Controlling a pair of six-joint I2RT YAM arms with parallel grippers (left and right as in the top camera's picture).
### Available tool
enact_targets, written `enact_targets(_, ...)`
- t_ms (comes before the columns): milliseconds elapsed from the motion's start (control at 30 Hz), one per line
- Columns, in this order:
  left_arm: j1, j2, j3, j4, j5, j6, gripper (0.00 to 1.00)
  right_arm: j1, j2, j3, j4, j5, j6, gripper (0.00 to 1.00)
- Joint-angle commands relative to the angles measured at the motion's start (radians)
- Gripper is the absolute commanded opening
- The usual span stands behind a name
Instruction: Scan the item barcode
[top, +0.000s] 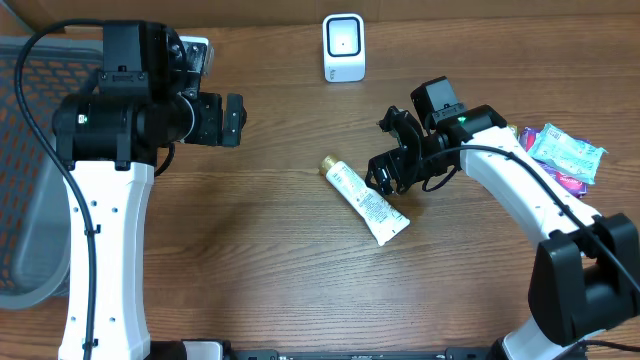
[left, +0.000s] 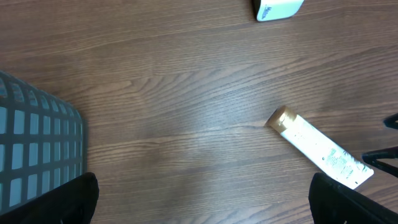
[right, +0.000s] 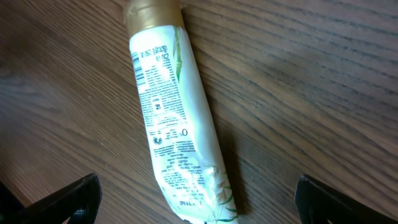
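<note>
My right gripper (right: 199, 196) stands spread wide over the tube (right: 177, 124), gripping nothing. The tube lies flat on the table (top: 250, 280), gold cap (right: 152, 11) at the far end, white label up, its fine print too small to read. My left gripper (left: 205, 199) is also spread and hangs well left of the tube. Beyond the tube stands the white scanner (top: 343, 47); to the tube's right lie coloured packets (top: 565, 155).

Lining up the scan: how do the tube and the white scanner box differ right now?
The tube lies flat and diagonal near the centre; the scanner stands upright at the back. The tube is long, slim and gold-capped; the scanner is squat and boxy. Both are mostly white, and neither is held.
</note>
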Motion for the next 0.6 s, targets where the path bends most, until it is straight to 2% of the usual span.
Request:
enact_targets(0, -0.002, 0.003, 0.008, 0.002, 0.011, -0.006, 0.99, -0.026, 0.030, -0.005, 0.011, -0.031, -0.027, 1.00)
enact_targets(100, -0.002, 0.003, 0.008, 0.002, 0.011, -0.006, 1.00, -0.054, 0.046, -0.005, 0.008, -0.041, -0.035, 1.00)
enact_targets(200, -0.002, 0.003, 0.008, 0.002, 0.011, -0.006, 1.00, -0.096, 0.073, -0.006, 0.006, -0.141, -0.101, 1.00)
enact_targets(333, -0.002, 0.003, 0.008, 0.002, 0.011, -0.006, 1.00, -0.113, 0.101, -0.006, 0.005, -0.147, -0.117, 1.00)
enact_targets(567, -0.002, 0.003, 0.008, 0.002, 0.011, -0.006, 1.00, -0.111, 0.170, -0.006, -0.029, -0.264, -0.254, 1.00)
